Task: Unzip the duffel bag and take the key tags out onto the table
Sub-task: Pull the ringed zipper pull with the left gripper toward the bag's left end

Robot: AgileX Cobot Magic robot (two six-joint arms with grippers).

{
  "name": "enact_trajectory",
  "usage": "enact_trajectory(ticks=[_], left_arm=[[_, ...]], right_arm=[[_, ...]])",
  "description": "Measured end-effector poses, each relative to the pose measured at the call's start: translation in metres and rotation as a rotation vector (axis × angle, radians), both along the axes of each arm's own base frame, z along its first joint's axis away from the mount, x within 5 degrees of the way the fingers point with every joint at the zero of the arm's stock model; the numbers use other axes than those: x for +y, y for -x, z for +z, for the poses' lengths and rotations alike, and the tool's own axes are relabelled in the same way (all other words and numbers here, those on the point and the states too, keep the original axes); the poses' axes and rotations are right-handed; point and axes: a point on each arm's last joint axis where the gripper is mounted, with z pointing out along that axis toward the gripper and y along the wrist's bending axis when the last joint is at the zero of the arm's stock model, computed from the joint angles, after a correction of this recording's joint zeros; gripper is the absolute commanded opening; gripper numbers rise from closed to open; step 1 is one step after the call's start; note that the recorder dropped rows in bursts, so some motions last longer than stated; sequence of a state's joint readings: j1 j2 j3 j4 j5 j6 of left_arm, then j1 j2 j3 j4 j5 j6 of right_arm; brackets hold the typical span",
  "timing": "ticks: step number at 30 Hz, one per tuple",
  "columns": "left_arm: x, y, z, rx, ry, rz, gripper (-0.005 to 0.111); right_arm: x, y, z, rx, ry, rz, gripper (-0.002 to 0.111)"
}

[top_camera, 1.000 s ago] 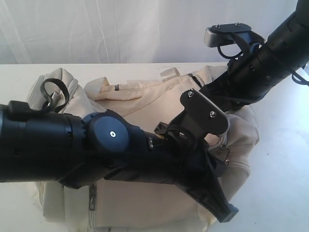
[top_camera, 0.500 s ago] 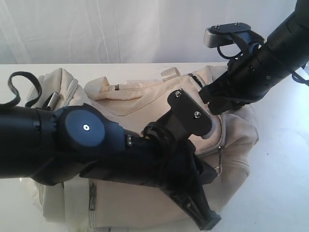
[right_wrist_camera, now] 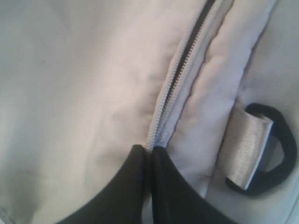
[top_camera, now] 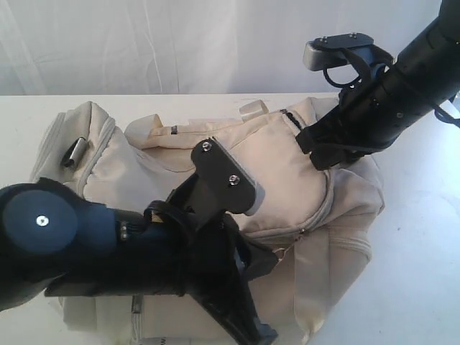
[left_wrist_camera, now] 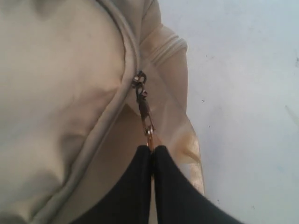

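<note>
The cream-beige duffel bag [top_camera: 287,169] lies across the white table [top_camera: 420,277]. My left gripper [left_wrist_camera: 151,148] is shut on the brass-coloured zipper pull [left_wrist_camera: 145,112], which hangs from the slider [left_wrist_camera: 138,80] on the bag's curved seam near its end. In the exterior view the left gripper [top_camera: 255,327] sits low at the bag's front. My right gripper [right_wrist_camera: 149,149] is shut on the grey zipper tape [right_wrist_camera: 180,70] at the bag's far right top [top_camera: 316,154], next to a dark gap between the teeth. The key tags are hidden.
A black D-ring [right_wrist_camera: 285,140] on pale webbing [right_wrist_camera: 245,144] sits beside the right gripper. My bulky left arm [top_camera: 86,244] covers the bag's front left. A white curtain [top_camera: 180,43] backs the table. Bare tabletop [left_wrist_camera: 243,70] lies beyond the bag's end.
My left arm has swung left and lower, drawing the zipper pull along the bag's right end. The right arm has stayed put, pinching the bag.
</note>
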State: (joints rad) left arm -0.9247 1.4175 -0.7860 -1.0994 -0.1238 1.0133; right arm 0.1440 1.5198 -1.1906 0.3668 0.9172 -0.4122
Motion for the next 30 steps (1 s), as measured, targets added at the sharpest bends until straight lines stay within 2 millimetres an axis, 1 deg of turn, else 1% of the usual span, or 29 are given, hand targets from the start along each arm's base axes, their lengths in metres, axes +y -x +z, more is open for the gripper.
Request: enact_trajectory(ticks=[5,9,15,23,28,30], left_arm=[[0.021,0.005,0.0,0.025,0.023,0.053,0.0],[0.043,0.005,0.005,0.029,0.056,0.115,0.0],[0.069,0.007,0.01,0.046,0.096,0.152,0.0],[0.098,0.014,0.011,0.052,0.127,0.206,0.0],[0.114,0.018,0.017,0.044,0.16,0.23,0.0],[0.122,0.019,0.017,0.059,0.156,0.239,0.0]], right_arm=[[0.0,0.0,0.0,-0.002,0.005,0.001,0.0],[-0.001,-0.001,0.0,-0.004,0.009,-0.006,0.0],[-0.001,-0.001,0.0,-0.006,0.01,-0.006,0.0],[-0.001,-0.001,0.0,-0.008,0.011,-0.007,0.0],[-0.001,-0.001,0.0,-0.007,0.013,-0.012,0.0],[-0.002,-0.001,-0.001,-0.004,0.021,-0.021,0.0]])
